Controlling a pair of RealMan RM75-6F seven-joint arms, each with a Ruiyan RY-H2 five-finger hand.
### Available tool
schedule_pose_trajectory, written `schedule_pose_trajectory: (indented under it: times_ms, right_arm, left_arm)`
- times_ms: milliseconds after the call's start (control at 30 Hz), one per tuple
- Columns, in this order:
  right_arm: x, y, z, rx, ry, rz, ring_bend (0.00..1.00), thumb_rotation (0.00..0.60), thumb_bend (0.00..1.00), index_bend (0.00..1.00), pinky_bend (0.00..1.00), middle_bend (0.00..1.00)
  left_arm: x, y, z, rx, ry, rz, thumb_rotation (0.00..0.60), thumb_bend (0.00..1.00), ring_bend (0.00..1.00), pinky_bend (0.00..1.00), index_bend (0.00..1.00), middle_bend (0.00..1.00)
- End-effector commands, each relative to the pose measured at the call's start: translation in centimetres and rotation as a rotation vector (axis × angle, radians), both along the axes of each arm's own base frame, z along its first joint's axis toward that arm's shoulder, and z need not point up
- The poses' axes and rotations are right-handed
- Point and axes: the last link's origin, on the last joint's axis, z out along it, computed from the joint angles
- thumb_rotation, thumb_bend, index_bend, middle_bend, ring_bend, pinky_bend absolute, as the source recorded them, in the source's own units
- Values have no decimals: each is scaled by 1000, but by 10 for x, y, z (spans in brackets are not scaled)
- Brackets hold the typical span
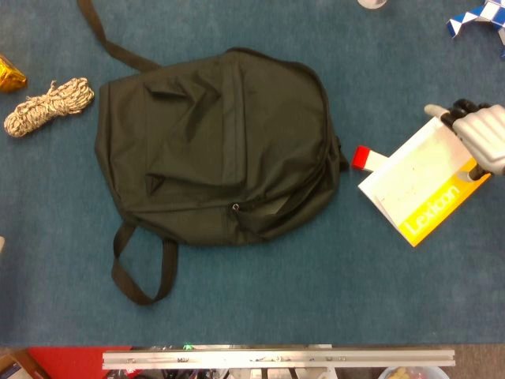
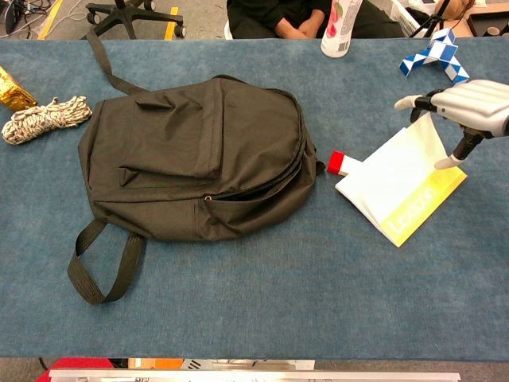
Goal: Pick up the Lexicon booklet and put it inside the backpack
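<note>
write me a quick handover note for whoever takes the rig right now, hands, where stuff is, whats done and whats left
Right robot hand: at the far-right edge of the Lexicon booklet, fingers over its top corner and thumb at its edge; a firm grip is not clear.
Left robot hand: not in view.
Booklet: on the table, its top sheet lifted at the corner by the right hand, right of the backpack, a small red object between them.
Backpack: lying flat; its opening is not clearly unzipped.
Done: nothing stowed.
Left: lift the booklet, open the backpack, slide it inside.

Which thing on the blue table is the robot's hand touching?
The white and yellow Lexicon booklet: the right hand rests on its far corner; the black backpack lies untouched.
</note>
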Motion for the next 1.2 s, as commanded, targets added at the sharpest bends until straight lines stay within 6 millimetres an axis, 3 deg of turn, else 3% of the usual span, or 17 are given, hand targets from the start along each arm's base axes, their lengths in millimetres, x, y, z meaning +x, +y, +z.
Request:
schedule_pose_trajectory:
  times_ms: [33,200,367,633,967,1200]
  right_arm:
    - [16,6,7,-77,-88,107,138,600,93,115,294,243]
    - [21,25,7,-38,-117,194,138,600,94,114,276,238]
    - [5,47,-3,88,-25,198,138,600,95,114,276,238]
    - [-12,62,-12,189,40,162,138,600,96,115,276,238]
    - [-33,48,-21,214,140,145,138,600,96,91,276,238]
    - [-36,38,-29,205,169,182,134,600,96,81,276,238]
  left_arm:
    - [1,-1,0,-1,-6,-2,600,169,259,282,334,305]
    - [2,-3,1,-6,-17,1,600,169,259,282,334,305]
    - [1,-4,1,-8,-19,3,600,169,259,282,334,305]
    - [1,-6,1,-12,-20,5,600,169,259,282,334,305]
    - [1,-7,0,-16,-19,9,600,169,259,282,334,305]
    - [0,-7,0,-16,-21,11,600,170,260,282,334,305]
